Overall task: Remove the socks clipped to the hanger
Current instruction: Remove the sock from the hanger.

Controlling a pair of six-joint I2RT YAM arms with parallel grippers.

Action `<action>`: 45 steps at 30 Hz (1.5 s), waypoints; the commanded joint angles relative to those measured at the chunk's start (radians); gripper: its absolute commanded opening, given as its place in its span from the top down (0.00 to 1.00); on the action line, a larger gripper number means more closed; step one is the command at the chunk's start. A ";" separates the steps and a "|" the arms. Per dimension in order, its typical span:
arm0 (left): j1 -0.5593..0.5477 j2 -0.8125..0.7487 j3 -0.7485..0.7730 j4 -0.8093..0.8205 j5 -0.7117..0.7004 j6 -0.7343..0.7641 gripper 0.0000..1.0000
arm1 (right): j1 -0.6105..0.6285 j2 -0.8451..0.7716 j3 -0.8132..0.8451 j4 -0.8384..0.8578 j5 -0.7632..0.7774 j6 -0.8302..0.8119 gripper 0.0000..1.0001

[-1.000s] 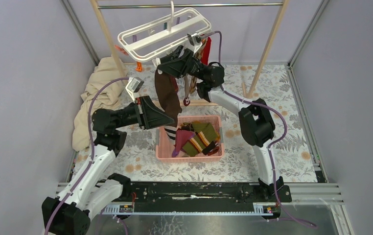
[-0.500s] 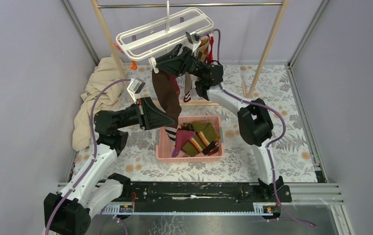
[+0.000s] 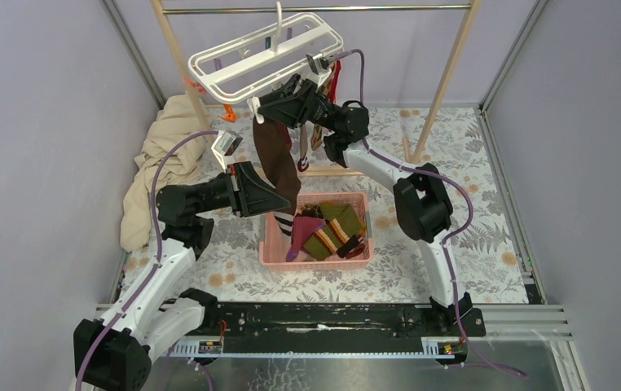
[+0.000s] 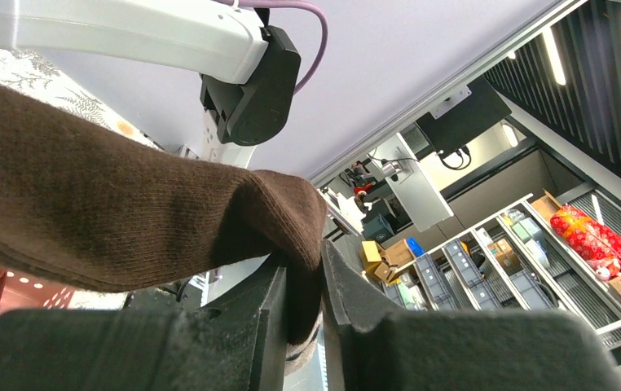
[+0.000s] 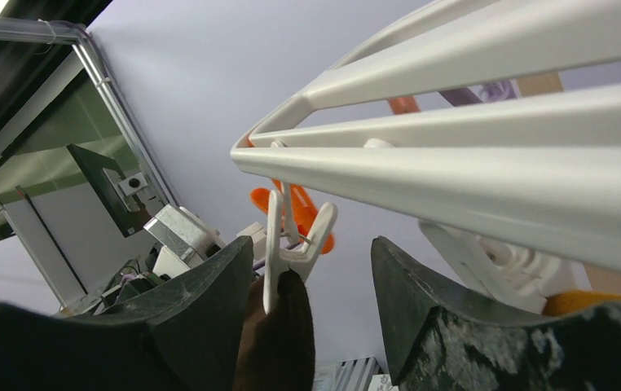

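At 12 o'clock over the table, the hanger [image 3: 242, 59] hangs tilted from the rail. One brown sock [image 3: 275, 155] hangs from a white clip [image 5: 291, 244] at the hanger's 6 o'clock edge. The right gripper [image 3: 262, 104] is spread wide, one finger on either side of that clip. The left gripper [image 3: 284, 204] is narrowed on the sock's lower end, pinching the fabric between both fingers [image 4: 270, 326]. More socks [image 3: 333, 81] hang at the hanger's 3 o'clock end. Other socks [image 3: 332, 232] lie in the pink basket [image 3: 268, 240] at table centre.
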 commanded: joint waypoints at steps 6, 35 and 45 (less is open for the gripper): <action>0.004 0.001 -0.018 0.076 0.020 -0.012 0.75 | 0.017 0.013 0.073 0.024 -0.003 -0.006 0.37; 0.004 0.048 -0.067 0.144 0.027 -0.030 0.76 | 0.029 0.072 0.203 0.030 -0.006 0.056 0.67; 0.004 0.036 -0.056 0.129 0.030 -0.026 0.77 | 0.029 0.063 0.174 0.023 -0.004 0.046 0.64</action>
